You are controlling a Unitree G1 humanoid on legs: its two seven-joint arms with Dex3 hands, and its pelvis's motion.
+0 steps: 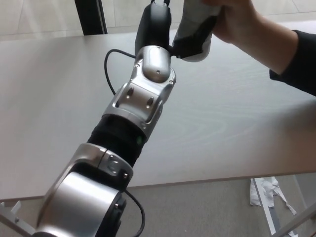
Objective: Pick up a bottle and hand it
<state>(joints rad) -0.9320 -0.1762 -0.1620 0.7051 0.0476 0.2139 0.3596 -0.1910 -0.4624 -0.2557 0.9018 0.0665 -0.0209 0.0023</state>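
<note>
The bench (237,133) is wide, flat and pale grey, with a soft shine. It fills most of the view. Behind the bench the floor is light, and a dark post (91,16) stands there. Below the front edge of the bench the floor is grey, and white crumpled scraps (266,193) lie on it.

The robot's left arm reaches up over the bench. A black cable (111,74) loops beside the arm. The left hand (170,32) is at the top of the view, above the far side of the bench. Its black fingers (190,47) are open and letting go of the white bottle (197,22). The bottle is tilted.

A person's hand (239,22) with a black sleeve (298,64) comes in from the right, over the bench, and holds the top part of the bottle.
</note>
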